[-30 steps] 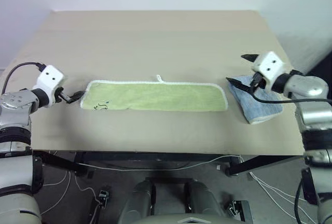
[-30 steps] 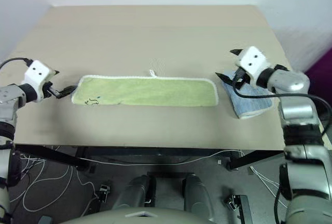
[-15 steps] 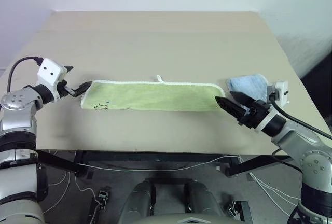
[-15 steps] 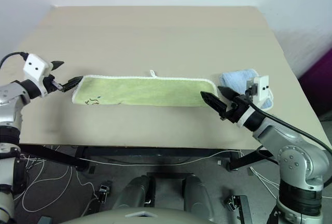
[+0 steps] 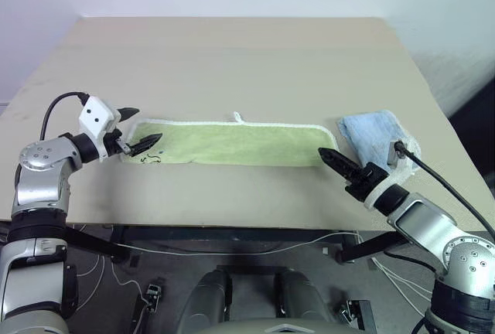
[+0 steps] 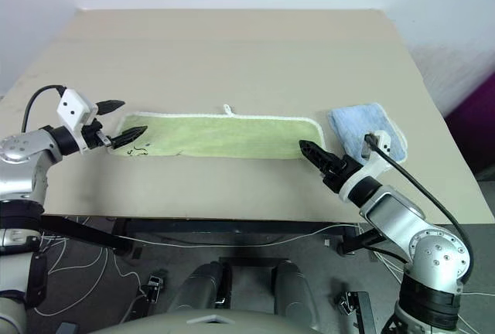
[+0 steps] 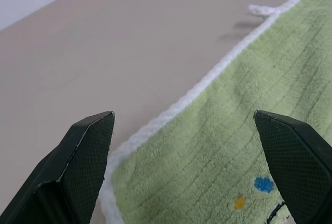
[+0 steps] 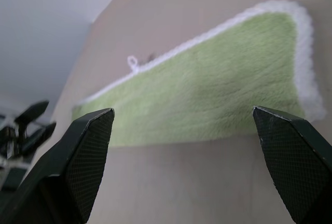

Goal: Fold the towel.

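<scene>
The light yellow-green towel [image 5: 232, 143] lies flat as a long strip across the table, with white edging, a small loop [image 5: 238, 117] on its far edge and a black scribble [image 5: 151, 158] at its left end. My left gripper [image 5: 142, 126] is open, and its fingers straddle the towel's left end [image 7: 218, 167] with nothing held. My right gripper [image 5: 329, 156] points at the towel's near right corner from the front. The right wrist view shows it open [image 8: 182, 110], and the towel [image 8: 207, 99] lies a little beyond the fingertips.
A folded light blue cloth [image 5: 375, 137] lies just right of the towel, behind my right arm. The tan table [image 5: 232, 56] stretches bare behind the towel. Its front edge runs close below the towel, with cables on the floor beneath.
My left gripper has moved right, onto the towel's left end. My right arm has swung from above the blue cloth down to the table's front, rolled, and now points at the towel's right corner.
</scene>
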Available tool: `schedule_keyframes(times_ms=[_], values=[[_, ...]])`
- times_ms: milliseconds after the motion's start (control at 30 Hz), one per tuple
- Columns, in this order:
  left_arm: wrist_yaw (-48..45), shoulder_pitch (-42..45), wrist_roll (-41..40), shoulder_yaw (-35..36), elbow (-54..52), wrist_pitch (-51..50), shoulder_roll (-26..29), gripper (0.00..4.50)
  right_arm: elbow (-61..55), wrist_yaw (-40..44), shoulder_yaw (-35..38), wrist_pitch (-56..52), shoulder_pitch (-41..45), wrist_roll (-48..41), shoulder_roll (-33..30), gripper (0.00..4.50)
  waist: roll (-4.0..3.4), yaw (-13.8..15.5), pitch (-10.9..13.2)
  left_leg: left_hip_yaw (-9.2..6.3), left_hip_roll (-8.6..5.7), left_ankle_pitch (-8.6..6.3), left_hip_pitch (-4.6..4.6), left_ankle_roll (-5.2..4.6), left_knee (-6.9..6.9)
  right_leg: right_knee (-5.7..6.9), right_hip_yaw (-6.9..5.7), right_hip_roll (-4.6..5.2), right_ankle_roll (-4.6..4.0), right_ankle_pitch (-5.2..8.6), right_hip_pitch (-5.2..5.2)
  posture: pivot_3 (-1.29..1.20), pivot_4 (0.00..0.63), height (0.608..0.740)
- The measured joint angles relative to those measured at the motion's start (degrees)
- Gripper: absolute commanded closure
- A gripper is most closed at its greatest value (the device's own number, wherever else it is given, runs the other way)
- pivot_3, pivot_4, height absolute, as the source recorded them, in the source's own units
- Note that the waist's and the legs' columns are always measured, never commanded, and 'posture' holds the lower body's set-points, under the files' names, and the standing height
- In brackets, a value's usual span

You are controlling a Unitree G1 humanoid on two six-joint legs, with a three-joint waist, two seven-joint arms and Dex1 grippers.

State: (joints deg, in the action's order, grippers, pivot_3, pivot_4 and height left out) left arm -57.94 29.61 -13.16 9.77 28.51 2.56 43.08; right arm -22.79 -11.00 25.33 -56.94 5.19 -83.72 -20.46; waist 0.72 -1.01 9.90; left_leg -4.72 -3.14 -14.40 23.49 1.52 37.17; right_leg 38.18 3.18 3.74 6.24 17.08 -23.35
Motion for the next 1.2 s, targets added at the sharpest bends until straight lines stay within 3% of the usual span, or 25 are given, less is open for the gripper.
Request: schedule_keyframes(times_ms=[333,700,1200], values=[[-0.9,0.0,1.3,-1.8,0.6,1.4,0.0,0.0,4.9,-16.7,-1.4,8.6,1.5,-11.5,1.7,0.03,0.0,0.0,0.0,0.01,0.0,0.0,0.0,0.0,0.0,0.0,0.0,-0.03,0.0,0.0,0.0,0.0,0.15,0.74],[-1.7,0.3,1.3,-1.9,1.7,2.5,0.1,0.0,3.3,-22.0,-5.0,12.7,-3.2,-21.4,-0.8,0.03,0.0,0.0,0.0,0.01,0.02,0.0,0.0,-0.01,0.0,0.0,0.0,-0.04,0.0,0.0,0.01,0.0,0.15,0.74],[-1.8,-0.1,1.3,-2.2,0.5,2.5,0.1,0.0,7.3,-26.5,-11.4,20.1,0.8,-22.0,3.3,0.03,0.07,-0.2,0.0,0.01,0.05,0.0,-0.08,-0.01,-0.02,-0.03,0.01,-0.06,0.0,0.0,0.06,0.0,0.15,0.74]])
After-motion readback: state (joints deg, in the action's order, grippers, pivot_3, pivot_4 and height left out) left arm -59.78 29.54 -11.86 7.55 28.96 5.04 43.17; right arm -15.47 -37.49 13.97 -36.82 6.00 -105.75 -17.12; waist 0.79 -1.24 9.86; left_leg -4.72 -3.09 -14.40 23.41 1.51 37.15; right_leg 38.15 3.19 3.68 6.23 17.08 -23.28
